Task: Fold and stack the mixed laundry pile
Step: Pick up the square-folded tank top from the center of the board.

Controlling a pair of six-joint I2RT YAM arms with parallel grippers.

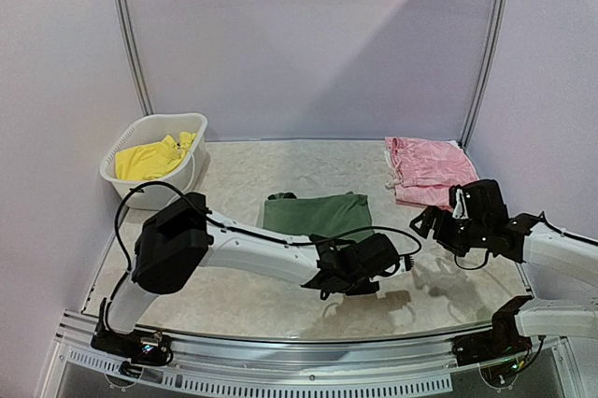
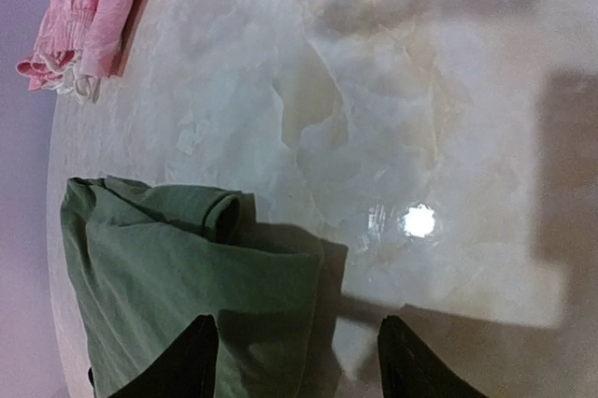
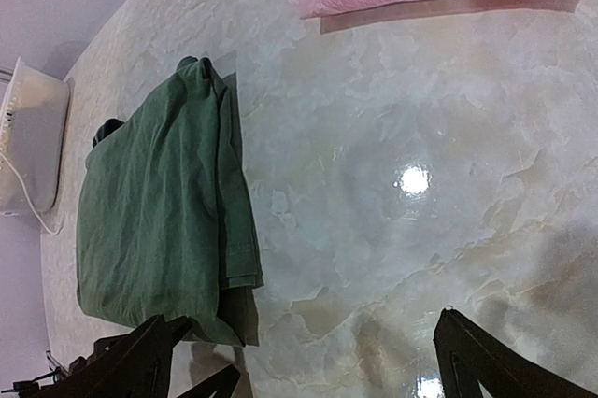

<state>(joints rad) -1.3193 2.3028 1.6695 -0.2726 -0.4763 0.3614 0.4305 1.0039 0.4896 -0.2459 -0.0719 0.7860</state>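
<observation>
Left gripper (image 2: 294,328) fingers spread, straddling olive-green tank top (image 2: 177,277) edge. Right gripper (image 3: 304,319) fingers spread wide above table (image 3: 420,118).

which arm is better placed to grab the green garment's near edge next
Left. The left end effector sits at the near corner of the green garment, one finger over it; the right end effector hangs open nearer the pink garment.

Open worktop (image 1: 234,174) between basket (image 1: 187,174) and green top (image 1: 313,214), also between green top and pink garment (image 1: 430,172). Blocked along near strip by left arm (image 1: 262,253).
</observation>
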